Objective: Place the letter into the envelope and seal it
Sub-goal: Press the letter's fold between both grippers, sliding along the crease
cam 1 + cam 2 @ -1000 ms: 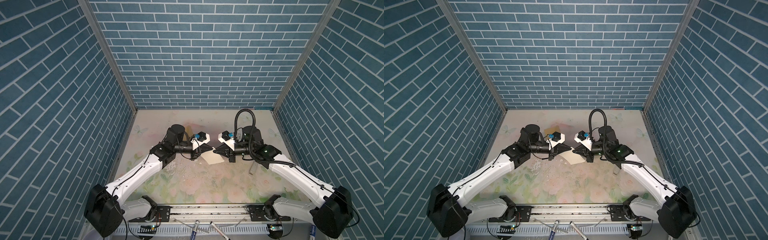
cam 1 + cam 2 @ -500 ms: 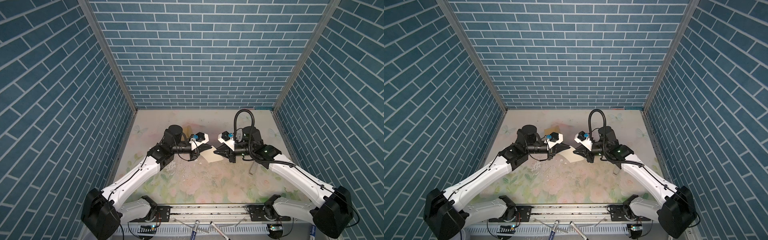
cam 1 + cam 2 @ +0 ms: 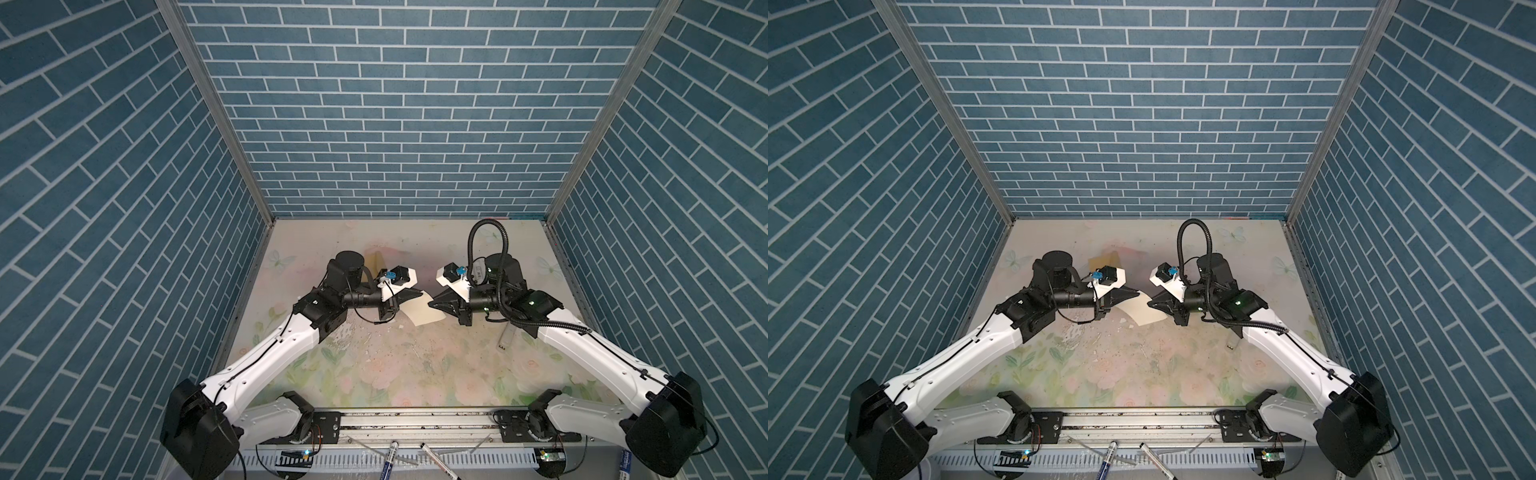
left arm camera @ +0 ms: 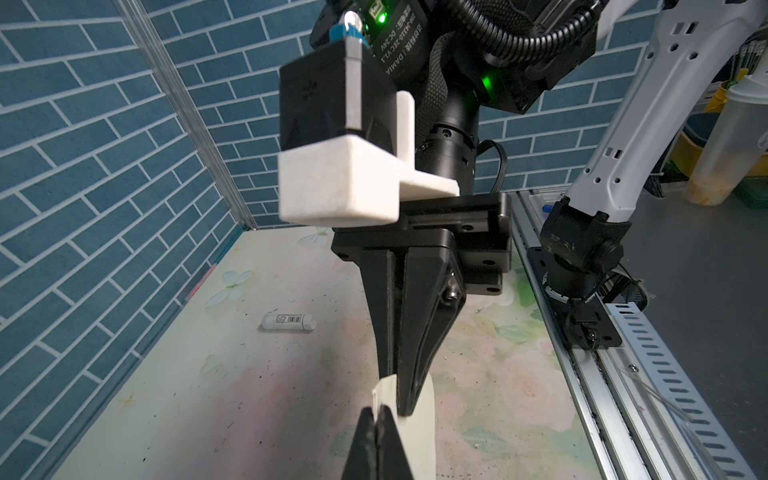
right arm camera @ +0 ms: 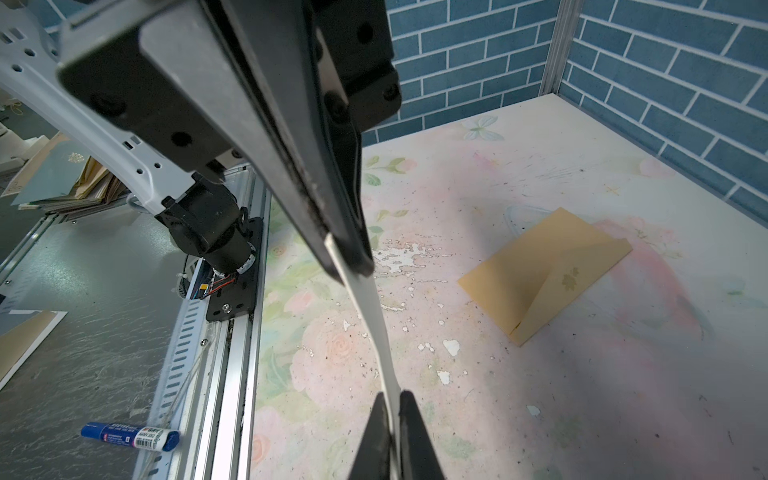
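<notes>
The letter (image 3: 424,311) is a cream sheet hanging in the air over the middle of the table, curved between the two grippers. My left gripper (image 3: 419,294) is shut on its left edge; in the left wrist view the paper edge (image 4: 381,388) sticks out past the closed jaws. My right gripper (image 3: 433,302) is shut on the opposite edge, and the right wrist view shows the sheet edge-on (image 5: 365,307) running into its fingertips (image 5: 409,405). The golden-tan envelope (image 5: 544,270) lies flat on the table behind the left gripper, flap folded over, partly hidden in both top views (image 3: 1104,264).
A white glue stick (image 4: 289,322) lies on the floral table to the right, under the right arm (image 3: 504,336). Markers (image 3: 388,457) lie on the front rail. Blue brick walls close in the left, back and right sides.
The left arm's shoulder and elbow have shifted slightly. Both grippers stay near the table's middle, still holding the letter between them.
</notes>
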Controlling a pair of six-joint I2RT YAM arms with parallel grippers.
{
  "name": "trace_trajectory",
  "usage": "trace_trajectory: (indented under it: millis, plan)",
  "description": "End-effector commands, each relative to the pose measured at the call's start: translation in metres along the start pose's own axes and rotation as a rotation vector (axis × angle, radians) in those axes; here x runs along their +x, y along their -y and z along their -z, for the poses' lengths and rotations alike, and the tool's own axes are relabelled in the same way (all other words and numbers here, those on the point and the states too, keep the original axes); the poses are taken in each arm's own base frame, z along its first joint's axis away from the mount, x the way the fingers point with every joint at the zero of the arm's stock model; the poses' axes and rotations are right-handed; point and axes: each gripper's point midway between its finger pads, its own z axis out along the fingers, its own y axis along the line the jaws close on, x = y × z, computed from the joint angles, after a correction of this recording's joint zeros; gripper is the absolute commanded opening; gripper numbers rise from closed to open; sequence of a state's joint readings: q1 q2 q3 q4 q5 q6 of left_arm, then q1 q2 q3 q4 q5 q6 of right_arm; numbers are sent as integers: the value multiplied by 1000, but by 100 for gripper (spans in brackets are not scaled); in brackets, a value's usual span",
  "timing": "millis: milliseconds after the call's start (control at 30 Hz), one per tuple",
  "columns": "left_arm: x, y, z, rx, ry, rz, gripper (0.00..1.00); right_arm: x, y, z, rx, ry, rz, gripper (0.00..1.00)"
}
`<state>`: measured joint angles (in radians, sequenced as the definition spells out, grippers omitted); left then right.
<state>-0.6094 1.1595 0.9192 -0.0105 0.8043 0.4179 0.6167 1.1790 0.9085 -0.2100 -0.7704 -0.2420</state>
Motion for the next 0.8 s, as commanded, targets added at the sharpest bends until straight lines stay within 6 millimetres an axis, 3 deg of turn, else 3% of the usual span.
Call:
trace_trajectory:
  millis: [0, 367, 567, 767]
  plan:
    - [-2, 2, 4, -12, 3, -25, 0, 16, -2, 3, 6, -30, -18, 8]
    - [-3, -1, 8, -34, -3, -36, 0, 25, -1, 3, 11, -47, -37, 2]
    - [-2, -2, 10, -43, -5, -39, 0, 31, 1, 3, 21, -66, -45, 11]
    - [-2, -1, 9, -39, -2, -36, 0, 36, 2, 2, 23, -77, -53, 7]
